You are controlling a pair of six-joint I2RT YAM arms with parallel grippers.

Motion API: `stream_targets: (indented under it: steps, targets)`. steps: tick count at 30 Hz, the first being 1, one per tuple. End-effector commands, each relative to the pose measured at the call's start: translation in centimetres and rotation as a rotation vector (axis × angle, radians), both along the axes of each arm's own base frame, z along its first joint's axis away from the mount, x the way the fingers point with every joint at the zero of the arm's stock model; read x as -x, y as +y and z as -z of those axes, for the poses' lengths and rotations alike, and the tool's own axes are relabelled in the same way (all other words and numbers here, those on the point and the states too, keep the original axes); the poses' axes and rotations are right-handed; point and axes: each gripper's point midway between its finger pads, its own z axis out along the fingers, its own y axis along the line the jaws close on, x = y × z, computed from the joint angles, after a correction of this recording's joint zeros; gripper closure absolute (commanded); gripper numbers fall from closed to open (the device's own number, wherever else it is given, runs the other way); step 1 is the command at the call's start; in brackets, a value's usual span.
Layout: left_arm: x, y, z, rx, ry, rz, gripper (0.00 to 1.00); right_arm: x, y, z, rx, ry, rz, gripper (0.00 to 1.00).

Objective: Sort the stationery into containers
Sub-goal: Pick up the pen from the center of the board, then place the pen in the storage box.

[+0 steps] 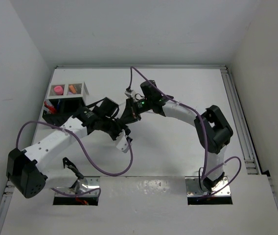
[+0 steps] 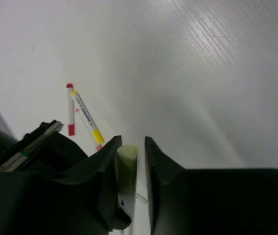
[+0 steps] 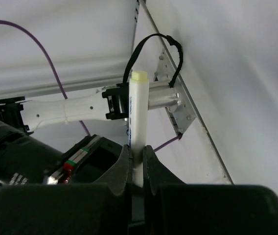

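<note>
My right gripper (image 3: 137, 149) is shut on a white marker (image 3: 139, 112) with a pale yellow-green end, held above the table's middle. In the top view the marker (image 1: 125, 143) is hidden between the two grippers. My left gripper (image 2: 131, 142) is open around the same marker (image 2: 127, 161): the marker lies against the left finger, with a gap to the right finger. Both grippers meet mid-table, the left (image 1: 118, 130) and the right (image 1: 129, 111). The black organizer (image 1: 60, 105) and white bin (image 1: 83, 88) stand at the far left.
The bin holds a pink piece (image 1: 57, 89) and an orange piece (image 1: 73, 89). A red pen (image 1: 50, 108) sticks out of the organizer. A red-and-white pen (image 2: 70, 108) and a yellow-and-white marker (image 2: 86, 116) lie on the table. Purple cables (image 1: 124, 166) loop around both arms.
</note>
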Motion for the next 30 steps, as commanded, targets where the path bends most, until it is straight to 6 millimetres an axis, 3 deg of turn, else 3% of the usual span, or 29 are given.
stream_targets:
  steps: [1,3,4,7,8,9,10,11,12,13,14,16,19,20,25,30]
  targets:
    - [-0.3,-0.6,-0.7,0.007,-0.029,0.022,0.77,0.9,0.1,-3.8,-0.087,-0.054,-0.025,1.0]
    - [-0.9,-0.9,-1.5,0.04,-0.041,-0.012,0.86,1.0,0.0,-4.1,-0.091,-0.062,-0.026,1.0]
    - [-1.6,-1.1,-2.4,0.082,-0.05,-0.062,0.96,0.9,-0.2,-4.0,-0.088,-0.063,-0.027,1.0]
    - [-2.6,-0.8,-5.0,0.193,-0.023,-0.198,1.0,-0.9,-1.4,-4.3,-0.086,-0.063,0.004,0.58]
    - [-3.7,-1.0,-6.7,0.257,-0.04,-0.251,1.0,-2.9,-2.8,-5.1,-0.098,-0.098,0.04,0.5]
    - [-4.8,-0.2,-7.9,0.301,-0.036,-0.322,1.0,-4.0,-3.7,-5.2,-0.091,-0.108,0.061,0.35]
    - [-5.9,-0.1,-10.3,0.417,0.01,-0.44,1.0,-6.0,-6.0,-4.7,-0.063,-0.142,0.103,0.32]
    - [-7.7,1.6,-11.6,0.489,0.029,-0.567,1.0,-7.7,-7.1,-5.4,-0.048,-0.2,0.143,0.31]
    - [-8.7,2.8,-13.3,0.571,0.027,-0.652,1.0,-8.3,-8.5,-4.9,-0.004,-0.192,0.168,0.31]
    - [-10.0,3.8,-15.6,0.726,0.079,-0.774,1.0,-10.2,-10.8,-4.5,0.025,-0.276,0.209,0.32]
    - [-12.1,7.2,-15.2,0.791,0.081,-0.939,1.0,-11.5,-12.1,-4.3,0.064,-0.329,0.245,0.33]
    - [-14.0,10.5,-16.8,0.98,0.084,-1.086,1.0,-12.6,-14.8,-3.4,0.129,-0.396,0.268,0.37]
    - [-17.3,18.6,-17.1,1.17,0.117,-1.338,1.0,-13.3,-17.3,-1.9,0.211,-0.467,0.294,0.4]
    - [-18.1,19.4,-16.5,1.183,0.162,-1.353,1.0,-13.6,-17.9,-1.3,0.235,-0.491,0.302,0.41]
    - [-19.8,23.1,-17.1,1.301,0.218,-1.34,1.0,-13.9,-19.3,1.0,0.316,-0.637,0.24,0.48]
    - [-20.9,26.6,-14.9,1.351,0.288,-1.396,1.0,-15.4,-19.4,1.9,0.367,-0.734,0.222,0.54]
